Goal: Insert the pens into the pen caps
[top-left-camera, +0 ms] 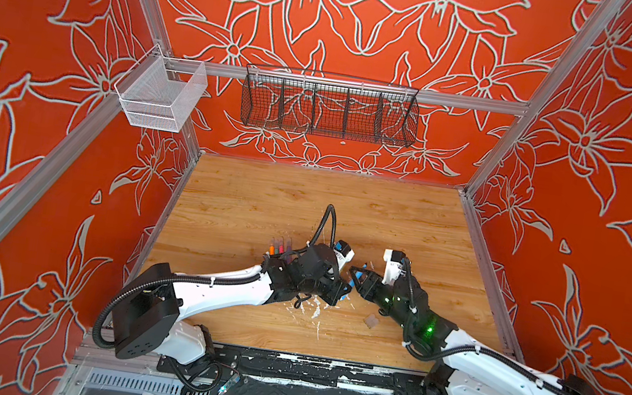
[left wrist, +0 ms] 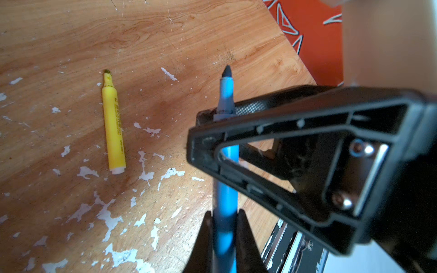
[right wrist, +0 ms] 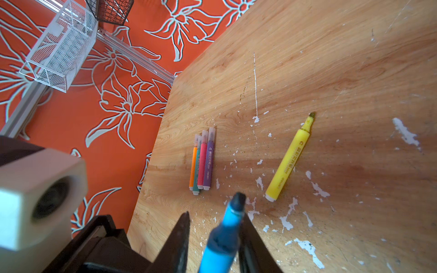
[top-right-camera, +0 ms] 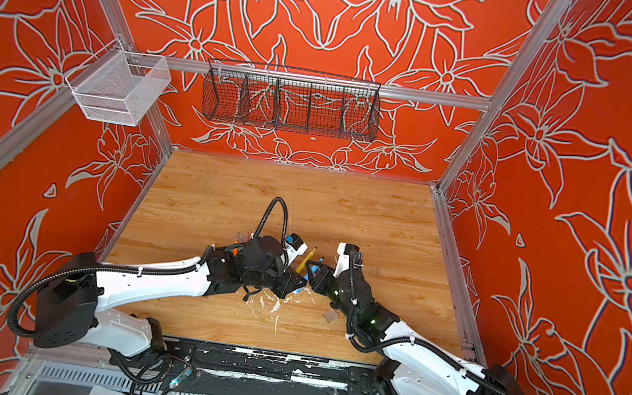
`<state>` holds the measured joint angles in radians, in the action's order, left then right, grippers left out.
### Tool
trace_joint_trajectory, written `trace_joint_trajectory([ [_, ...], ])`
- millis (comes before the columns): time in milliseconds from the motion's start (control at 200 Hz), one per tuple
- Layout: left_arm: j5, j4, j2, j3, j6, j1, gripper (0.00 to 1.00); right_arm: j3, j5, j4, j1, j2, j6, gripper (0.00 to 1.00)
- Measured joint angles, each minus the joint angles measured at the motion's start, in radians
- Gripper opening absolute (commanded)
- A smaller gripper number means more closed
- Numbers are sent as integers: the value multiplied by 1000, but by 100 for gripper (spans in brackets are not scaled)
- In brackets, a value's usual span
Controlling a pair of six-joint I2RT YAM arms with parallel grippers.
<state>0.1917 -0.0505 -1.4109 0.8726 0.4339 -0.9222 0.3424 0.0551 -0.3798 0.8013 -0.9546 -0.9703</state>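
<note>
Left end effector [left wrist: 224, 212] is pinched tight on the blue pen [left wrist: 224, 198], gripping the barrel toward the back end. The pen is off the tabletop [right wrist: 307, 59], and its dark felt tip is bare with no cap on it.

Right end effector [right wrist: 216, 215] straddles the same pen up near the tip. It is only partly spread: 1 finger [right wrist: 250, 236] sits against the barrel, and the right wrist view shows a gap between the pen and the other finger. So it isn't clamped.

In both top views the 2 end effectors meet nose to nose around the middle of the tabletop, toward the front.

Yellow pen [right wrist: 287, 160] lies flat on the tabletop just beside them. It is uncapped, with a grubby tip.

4 pens lie side by side and touching, further toward the left wall: orange [right wrist: 193, 165], green [right wrist: 197, 170], pink [right wrist: 202, 163] and purple [right wrist: 209, 163]. Each has a clear cap [right wrist: 211, 134] on its far end and a white plug on its near end.

White paint flecks [left wrist: 106, 217] are scattered over the wood around the yellow pen.
</note>
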Motion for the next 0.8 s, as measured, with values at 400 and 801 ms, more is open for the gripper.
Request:
trace_joint_trajectory([
  [400,11,-1,5,-5,-13,0,20,9,43,-16,50,-1,-14,0],
  [801,16,-11,-23,5,-14,0,15,10,106,-57,148,-6,-25,0],
])
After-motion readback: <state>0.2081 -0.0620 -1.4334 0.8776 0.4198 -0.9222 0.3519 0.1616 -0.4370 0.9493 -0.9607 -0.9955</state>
